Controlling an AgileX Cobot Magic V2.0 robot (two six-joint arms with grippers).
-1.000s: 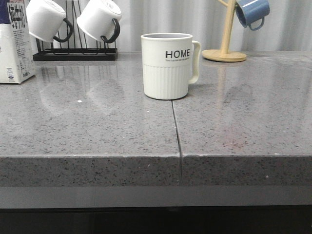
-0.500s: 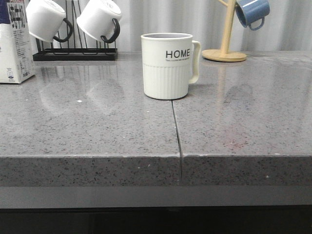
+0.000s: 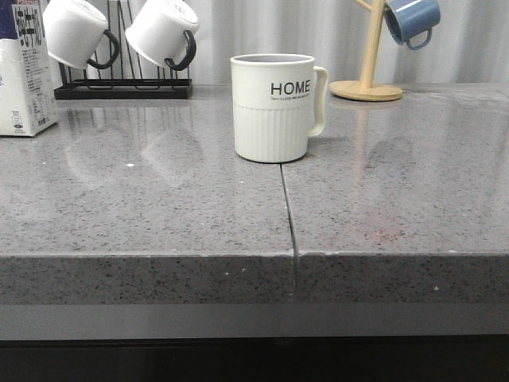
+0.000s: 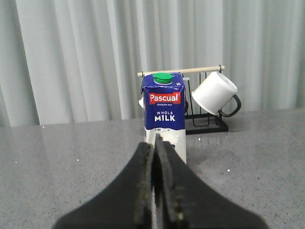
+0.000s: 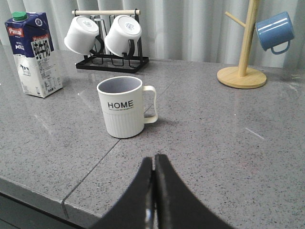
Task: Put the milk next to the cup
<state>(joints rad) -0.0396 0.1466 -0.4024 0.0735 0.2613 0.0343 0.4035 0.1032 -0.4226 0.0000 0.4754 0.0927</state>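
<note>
The milk carton [image 3: 24, 72] stands upright at the far left of the grey counter, cut off by the frame edge. It also shows in the left wrist view [image 4: 163, 114], white with a dark blue top and green cap, and in the right wrist view [image 5: 33, 55]. The cream "HOME" cup [image 3: 274, 107] stands mid-counter, handle to the right; it also shows in the right wrist view [image 5: 123, 106]. My left gripper [image 4: 155, 143] is shut and empty, short of the milk. My right gripper [image 5: 154, 162] is shut and empty, short of the cup. Neither gripper shows in the front view.
A black rack [image 3: 123, 83] with two white black-handled mugs [image 3: 163, 32] stands at the back left, behind the milk. A wooden mug tree [image 3: 367, 79] with a blue mug [image 3: 412, 20] stands at the back right. A seam [image 3: 288, 215] runs down the counter below the cup.
</note>
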